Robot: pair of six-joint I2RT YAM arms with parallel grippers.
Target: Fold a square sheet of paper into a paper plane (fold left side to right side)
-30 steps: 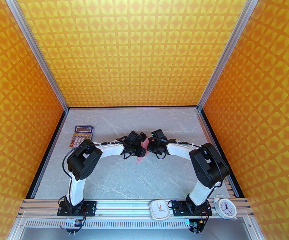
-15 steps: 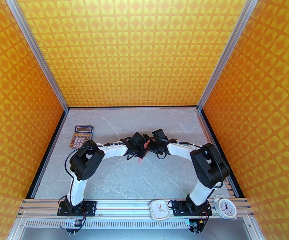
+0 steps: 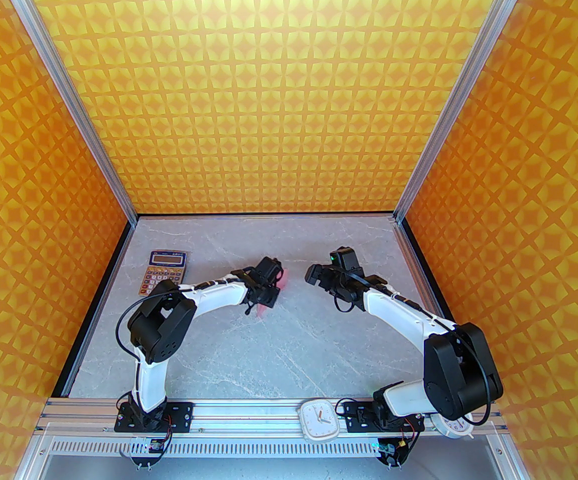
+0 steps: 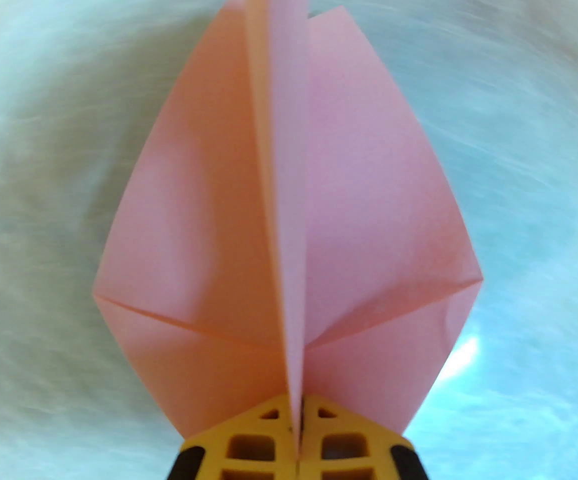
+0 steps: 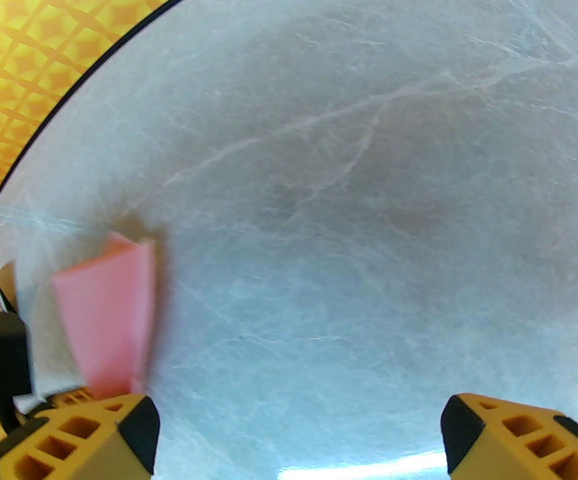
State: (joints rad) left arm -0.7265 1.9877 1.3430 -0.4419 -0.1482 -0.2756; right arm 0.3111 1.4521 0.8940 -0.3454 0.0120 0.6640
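As the two arms stand apart over the grey marble table [image 3: 279,363]: notes taken from the near side.
left gripper [image 4: 296,420]: yellow fingers pressed together on the centre fold of the paper plane [image 4: 329,193], pinching its near end.
paper plane: pale pink, held up over the far middle of the table. Wings spread to either side of an upright keel, with diagonal creases near the gripped end. Possibly clear of the surface, but the wrist view is too smeared to be sure.
right gripper [image 5: 299,433]: jaws spread wide, nothing between them. It is over bare table, to the right of the plane and apart from it.
calculator [image 3: 165,271]: orange keys, far left of the table, beyond the left elbow.
square clock [image 3: 320,419]: white, on the front rail.
round clock [image 3: 451,425]: on the same rail, partly hidden by the right arm.
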